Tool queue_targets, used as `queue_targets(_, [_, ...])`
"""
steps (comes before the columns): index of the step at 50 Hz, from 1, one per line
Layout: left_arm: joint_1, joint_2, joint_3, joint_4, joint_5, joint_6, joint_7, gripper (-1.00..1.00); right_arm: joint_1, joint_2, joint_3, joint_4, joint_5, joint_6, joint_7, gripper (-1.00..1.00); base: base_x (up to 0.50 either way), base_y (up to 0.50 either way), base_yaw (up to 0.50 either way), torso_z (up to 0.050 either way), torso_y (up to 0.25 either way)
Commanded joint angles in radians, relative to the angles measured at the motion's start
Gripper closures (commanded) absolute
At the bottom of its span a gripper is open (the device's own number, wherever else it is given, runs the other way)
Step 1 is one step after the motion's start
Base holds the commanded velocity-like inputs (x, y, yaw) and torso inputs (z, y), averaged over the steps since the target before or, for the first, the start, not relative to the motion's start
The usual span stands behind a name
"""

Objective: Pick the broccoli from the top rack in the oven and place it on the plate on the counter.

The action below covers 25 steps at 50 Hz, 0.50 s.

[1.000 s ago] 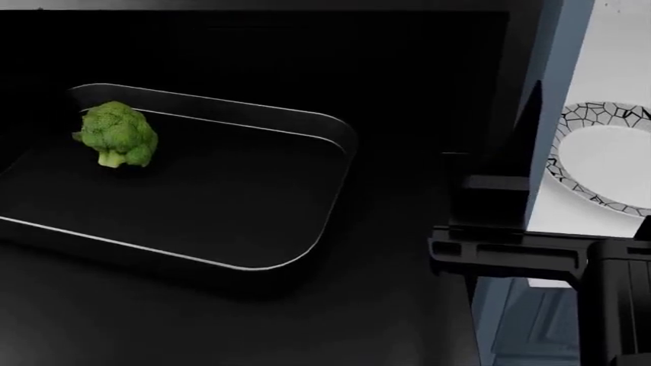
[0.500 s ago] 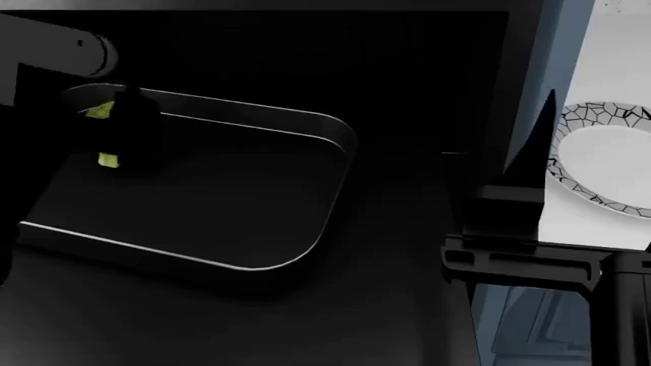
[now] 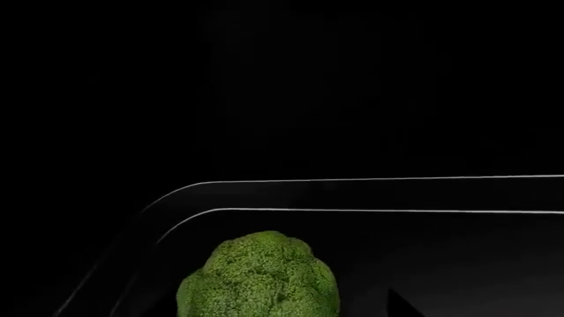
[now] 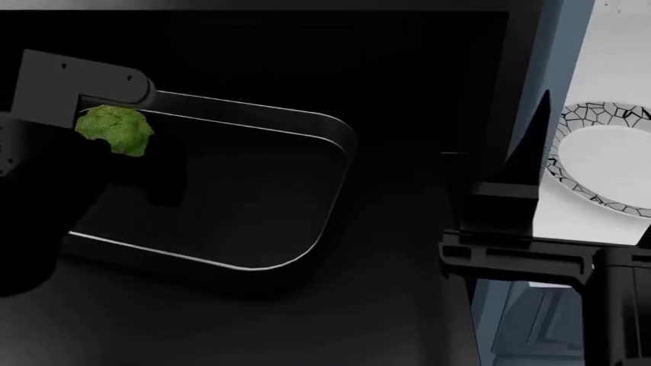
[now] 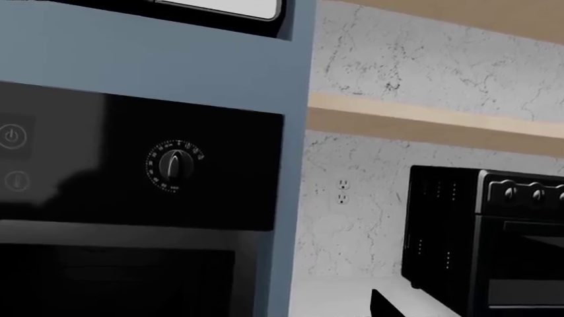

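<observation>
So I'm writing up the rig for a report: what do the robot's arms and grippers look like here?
Both are matte black and blocky. In the head view the left arm is a flat dark-grey slab with small screw dots and a rounded end; the right arm shows boxy stepped housings and a tapered upright piece. No cables or markings are visible.

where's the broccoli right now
In the head view the broccoli sits at the far left corner of the black top rack, under the left arm.
</observation>
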State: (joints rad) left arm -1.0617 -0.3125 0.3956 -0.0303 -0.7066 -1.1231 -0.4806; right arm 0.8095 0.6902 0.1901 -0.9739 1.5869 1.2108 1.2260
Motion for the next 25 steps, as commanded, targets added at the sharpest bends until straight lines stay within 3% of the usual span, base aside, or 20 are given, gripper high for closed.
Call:
queue_targets(1, [-0.005,0.02,0.002,-0.125,0.029,0.063,0.019,-1.0,-0.006,-0.011,-0.01,0.011,-0.047,0.004,-0.037,-1.0,0.0,0.0,0.0,0.0,0.0])
queue_targets(20, [0.0,0.02,0.01,-0.176,0.031,0.078,0.032,-1.0,-0.006,0.0,-0.018,-0.001,-0.024,-0.014,-0.005,-1.0,0.0,0.0,0.0,0.0,0.0])
queue_targets(21, [0.001,0.019,0.009,-0.173,0.032,0.082,0.031,1.0,-0.008,-0.001,-0.017,-0.003,-0.027,-0.015,-0.006,-1.0,0.0,0.0,0.0,0.0,0.0])
queue_targets(25, [0.007,0.012,0.011,-0.142,0.025,0.086,0.039,1.0,-0.017,-0.001,-0.012,-0.004,-0.042,-0.018,-0.021,-1.0,0.0,0.0,0.0,0.0,0.0])
